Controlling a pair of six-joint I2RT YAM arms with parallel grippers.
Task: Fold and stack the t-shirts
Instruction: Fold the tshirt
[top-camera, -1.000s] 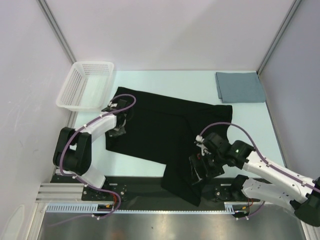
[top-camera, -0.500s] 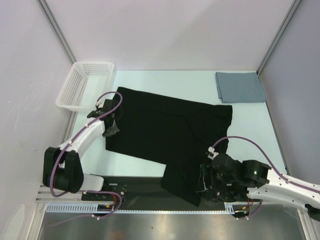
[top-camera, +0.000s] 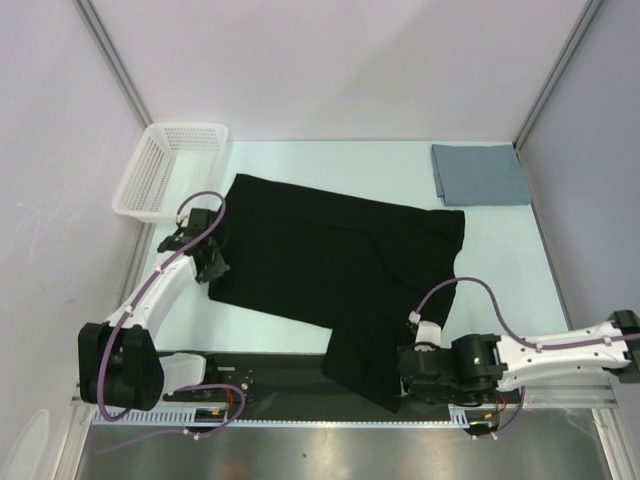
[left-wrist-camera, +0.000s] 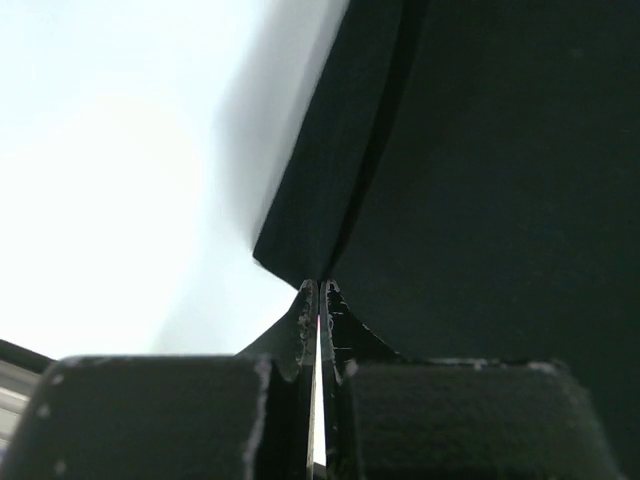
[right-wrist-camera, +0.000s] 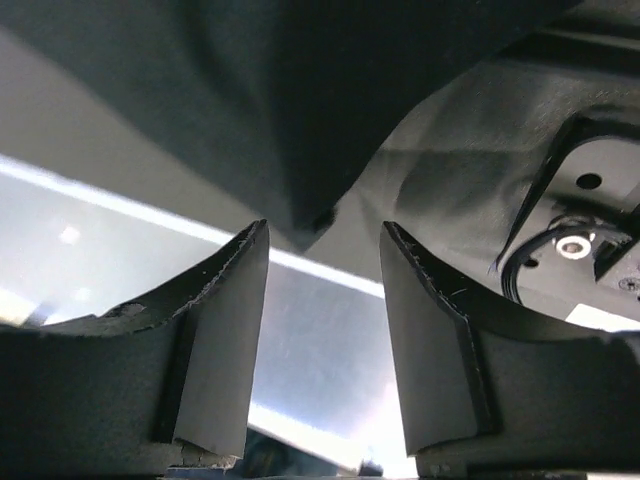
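Black t-shirt: opened out and lying slightly askew across the middle of the pale counter. One end reaches toward the far left corner. The near right portion spills over the counter's near edge onto the dark base plate where the arms are bolted. A long crease runs through the cloth from its middle toward that near edge.

Grey-blue t-shirt: folded into a flat rectangle in the far right corner, well apart from the black t-shirt.

White mesh basket: at the far left corner, near the black t-shirt's far end.

Left tool: at the black t-shirt's left edge, along the left side of the counter. Its fingers are pressed together with only a hairline of light between them, nipping the hem. The cloth draws up to a point at the tips and throws a soft shadow on the counter below.

Right tool: low at the near edge, right of centre, facing the overhanging part of the black t-shirt. Its two fingers stand spread. The lowest corner of the hanging cloth dips toward the gap between the tips. As far as the wrist view shows, the cloth touches neither pad. A bright metal strip shows behind the cloth.
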